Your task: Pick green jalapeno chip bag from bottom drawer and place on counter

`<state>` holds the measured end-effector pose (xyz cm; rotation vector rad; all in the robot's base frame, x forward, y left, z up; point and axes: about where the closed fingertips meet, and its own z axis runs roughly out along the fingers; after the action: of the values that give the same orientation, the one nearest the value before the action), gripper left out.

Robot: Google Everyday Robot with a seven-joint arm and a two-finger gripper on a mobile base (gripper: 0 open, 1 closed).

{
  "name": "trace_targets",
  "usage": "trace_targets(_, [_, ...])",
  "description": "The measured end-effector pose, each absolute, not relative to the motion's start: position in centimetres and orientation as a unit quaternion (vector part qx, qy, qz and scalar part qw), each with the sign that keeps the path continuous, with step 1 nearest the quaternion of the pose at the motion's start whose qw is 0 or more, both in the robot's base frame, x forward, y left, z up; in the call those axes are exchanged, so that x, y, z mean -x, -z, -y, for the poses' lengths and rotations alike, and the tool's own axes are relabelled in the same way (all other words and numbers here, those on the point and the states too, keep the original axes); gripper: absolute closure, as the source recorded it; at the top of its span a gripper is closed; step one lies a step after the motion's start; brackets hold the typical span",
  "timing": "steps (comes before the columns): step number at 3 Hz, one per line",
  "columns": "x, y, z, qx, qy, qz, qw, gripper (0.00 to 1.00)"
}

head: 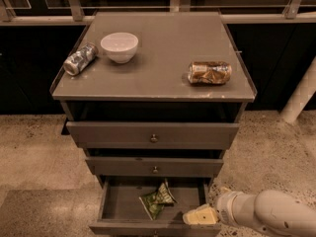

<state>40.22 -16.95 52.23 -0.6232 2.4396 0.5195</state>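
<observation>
Green chip bag [157,201] in bottom drawer [123,202], near fingers [200,215]

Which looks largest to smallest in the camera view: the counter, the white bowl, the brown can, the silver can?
1. counter
2. white bowl and brown can: too alike to rank
3. silver can
The gripper is at the bottom drawer's front right corner.

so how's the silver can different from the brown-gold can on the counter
The silver can is grey-silver; the brown-gold can is gold-brown and crushed. The silver can lies angled at the left edge beside the white bowl; the brown-gold can lies crosswise near the right edge. Both lie on their sides on the counter. The gripper is at the right front corner of the open bottom drawer.
</observation>
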Motion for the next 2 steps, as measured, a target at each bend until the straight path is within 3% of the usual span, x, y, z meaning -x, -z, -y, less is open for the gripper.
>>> trace_targets(1, [-43.3,-49.1,16.7,0.211,-0.213,-0.895,0.331,0.0])
trace_targets(2, [-42.6,-46.1,15.5,0.195,-0.242,-0.896,0.318,0.0])
